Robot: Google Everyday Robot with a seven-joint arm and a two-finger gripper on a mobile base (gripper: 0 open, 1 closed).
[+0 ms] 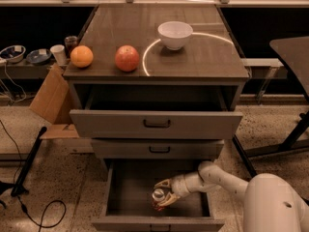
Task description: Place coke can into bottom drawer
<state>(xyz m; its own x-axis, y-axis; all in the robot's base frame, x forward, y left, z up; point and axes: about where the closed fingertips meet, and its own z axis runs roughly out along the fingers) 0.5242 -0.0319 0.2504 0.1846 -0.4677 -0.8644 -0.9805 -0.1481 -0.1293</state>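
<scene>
The bottom drawer is pulled out at the foot of the grey cabinet, its front panel at the lower edge of the view. The coke can, red with a silver top, stands upright inside it near the middle. My gripper reaches in from the right on a white arm, and its fingers sit on either side of the can, close against it.
The top drawer is pulled out and overhangs the lower ones; the middle drawer is nearly closed. On the cabinet top stand an orange, a red apple and a white bowl. A cardboard box leans at left.
</scene>
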